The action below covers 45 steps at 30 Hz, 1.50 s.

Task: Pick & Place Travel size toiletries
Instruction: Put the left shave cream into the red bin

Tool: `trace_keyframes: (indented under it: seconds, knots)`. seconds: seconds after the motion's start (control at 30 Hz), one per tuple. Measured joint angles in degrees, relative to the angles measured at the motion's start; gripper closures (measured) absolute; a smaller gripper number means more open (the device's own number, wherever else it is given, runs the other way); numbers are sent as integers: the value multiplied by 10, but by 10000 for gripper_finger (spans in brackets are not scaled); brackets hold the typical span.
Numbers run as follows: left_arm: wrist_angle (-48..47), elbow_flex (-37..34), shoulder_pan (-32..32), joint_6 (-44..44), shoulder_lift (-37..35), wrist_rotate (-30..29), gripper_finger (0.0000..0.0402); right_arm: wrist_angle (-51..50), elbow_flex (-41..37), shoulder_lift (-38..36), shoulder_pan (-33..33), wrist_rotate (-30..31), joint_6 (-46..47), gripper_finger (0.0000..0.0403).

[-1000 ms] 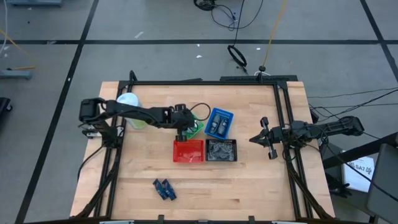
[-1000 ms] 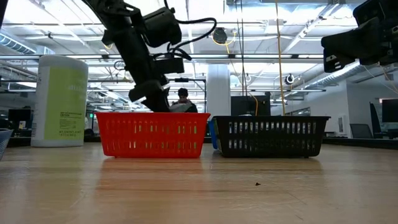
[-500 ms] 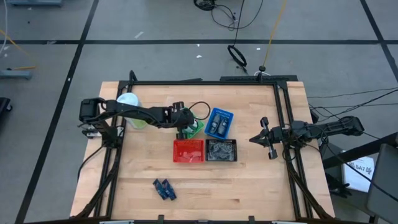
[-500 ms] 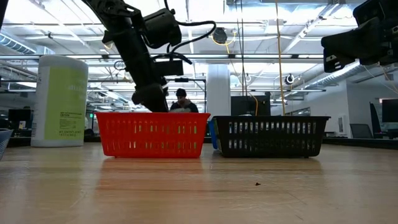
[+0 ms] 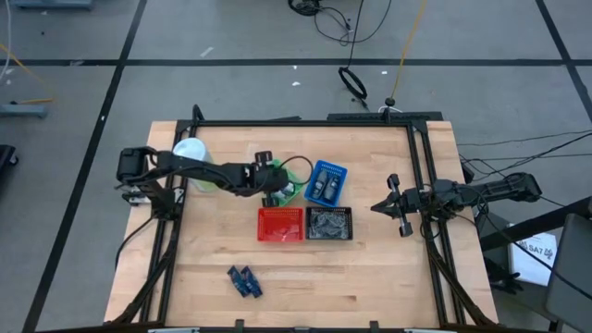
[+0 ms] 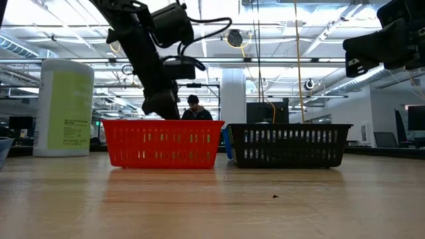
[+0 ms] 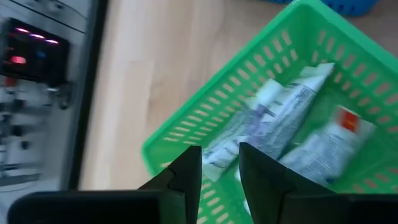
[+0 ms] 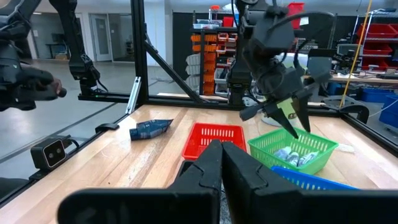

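My left gripper (image 5: pixel 274 189) hangs open over the green basket (image 5: pixel 289 191), fingers pointing down. Its fingertips (image 7: pixel 220 167) stand above the whitish tubes (image 7: pixel 283 118) that lie flat on the green basket's floor (image 7: pixel 348 93); it holds nothing. Two dark blue pieces (image 5: pixel 243 280) lie on the table near its near edge and show in the right wrist view too (image 8: pixel 151 129). The right gripper (image 5: pixel 376 207) waits shut at the table's right side, above the wood, with its fingers (image 8: pixel 221 163) pointing toward the baskets.
A red basket (image 5: pixel 279 224) and a black basket (image 5: pixel 329 223) with grey packets stand side by side mid-table. A blue basket (image 5: pixel 326 182) sits behind them. A tall green container with a white lid (image 5: pixel 191 155) stands at the far left. A person shows beyond the table (image 6: pixel 192 106).
My left gripper has moved only slightly, staying over the green basket. The right arm has kept still.
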Motion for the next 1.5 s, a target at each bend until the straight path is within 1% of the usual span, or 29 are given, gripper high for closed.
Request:
trace_keyframes:
  seconds: [0.13, 0.2, 0.3, 0.47, 0.57, 0.73, 0.8, 1.0, 1.07, 1.37, 1.43, 1.5]
  knots:
    - [0, 0, -22, -1, -19, -43, 293, 0, 0, 0, 0, 0, 0, 403]
    - [1, 0, -34, -16, -36, -56, 293, 0, 0, 0, 0, 0, 0, 403]
    - [1, 0, -50, -59, -66, -65, 293, 0, 0, 0, 0, 0, 0, 403]
    - [-2, 1, -81, -162, -132, -62, 293, 0, 0, 0, 0, 0, 0, 403]
    - [-1, 1, -101, -204, -169, -35, 293, 0, 0, 0, 0, 0, 0, 403]
    - [1, 1, -127, -243, -219, 34, 293, 0, 0, 0, 0, 0, 0, 403]
    - [1, 1, -137, -270, -238, 69, 293, 0, 0, 0, 0, 0, 0, 403]
    - [2, 1, -161, -346, -268, 216, 293, 0, 0, 0, 0, 0, 0, 403]
    - [3, 1, -171, -362, -269, 242, 293, 0, 0, 0, 0, 0, 0, 403]
    - [5, 1, -185, -363, -268, 245, 293, 0, 0, 0, 0, 0, 0, 403]
    - [26, 1, -184, -366, -268, 236, 293, 0, 0, 0, 0, 0, 0, 403]
    - [50, 1, -184, -380, -268, 247, 293, 0, 0, 0, 0, 0, 0, 403]
